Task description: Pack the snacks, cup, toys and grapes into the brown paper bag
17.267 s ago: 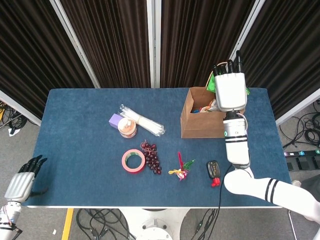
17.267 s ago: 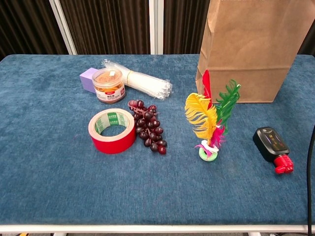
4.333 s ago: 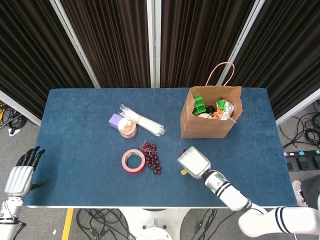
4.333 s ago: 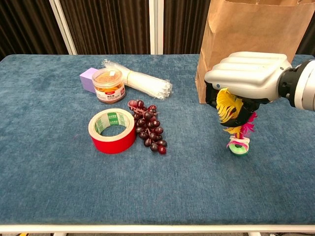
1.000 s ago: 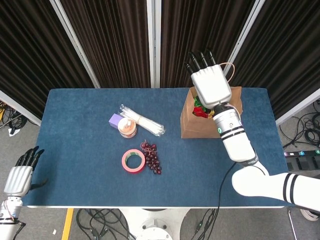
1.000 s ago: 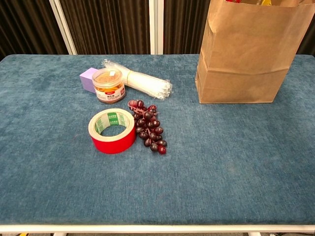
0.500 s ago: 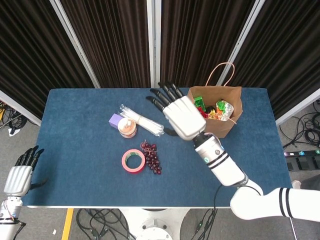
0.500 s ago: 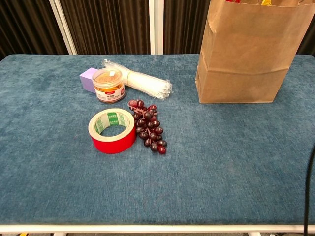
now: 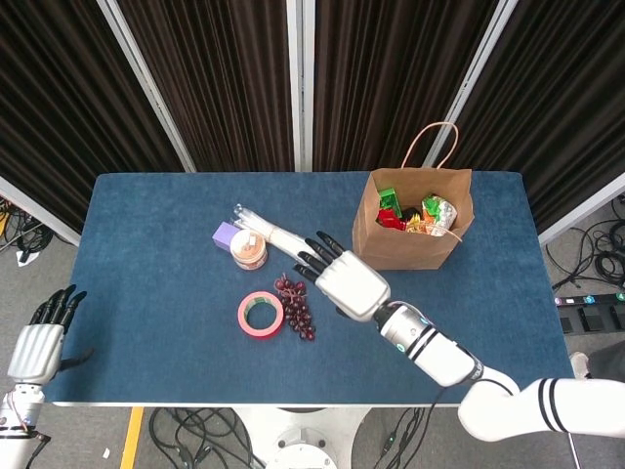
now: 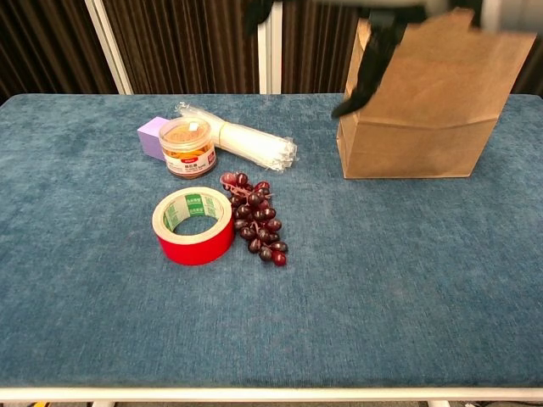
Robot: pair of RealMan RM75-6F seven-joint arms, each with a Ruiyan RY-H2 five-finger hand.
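The brown paper bag (image 9: 410,249) stands open at the back right, with snack packets and toys showing inside. Dark grapes (image 9: 296,307) lie mid-table beside a red tape roll (image 9: 260,315). My right hand (image 9: 347,283) hovers just right of the grapes, empty, its dark fingers spread toward the upper left. In the chest view the grapes (image 10: 257,227) lie in the open, and the right hand's fingers (image 10: 366,72) show blurred at the top in front of the bag (image 10: 424,119). My left hand (image 9: 39,344) hangs off the table's front left corner, empty, fingers straight.
A snack jar (image 9: 248,251) with an orange label, a purple block (image 9: 226,234) and a clear packet of white sticks (image 9: 283,242) lie behind the grapes. The same jar (image 10: 187,146) and packet (image 10: 246,144) show in the chest view. Dark curtains hang behind the table.
My right hand has swung from above the bag down and left to beside the grapes, empty. The feather toy it carried earlier is off the table. The left hand is still.
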